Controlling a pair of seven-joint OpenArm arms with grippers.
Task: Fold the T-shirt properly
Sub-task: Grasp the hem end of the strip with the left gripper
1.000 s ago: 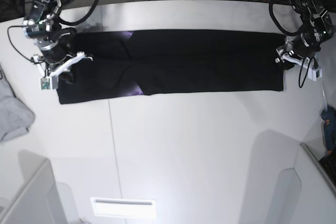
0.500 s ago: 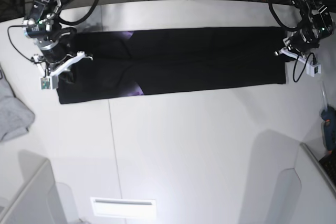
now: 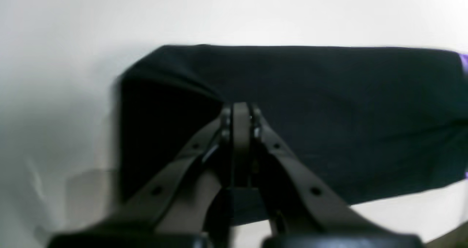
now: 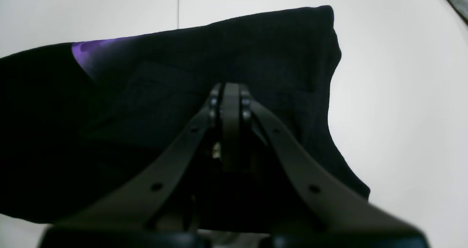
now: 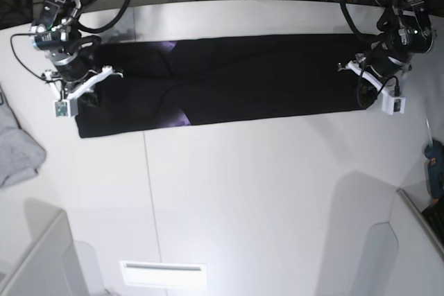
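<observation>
Base view gives you one T-shirt (image 5: 229,81) — a long black band folded lengthwise across the far half of the white table (image 5: 243,199), with a sliver of purple print showing near its left end. You have two tools over it, one at each end. Your right tool (image 5: 84,97) sits at the band's left end, jaws pressed together above the cloth. Your left tool (image 5: 369,86) is pinched shut on the T-shirt's right end. One light grey garment (image 5: 15,147) lies at the table's left edge, well apart. Against a second ago, your left tool has closed from spread to pinching and has carried that end inward — the band's right edge now sits further left, while the right tool has not moved.
</observation>
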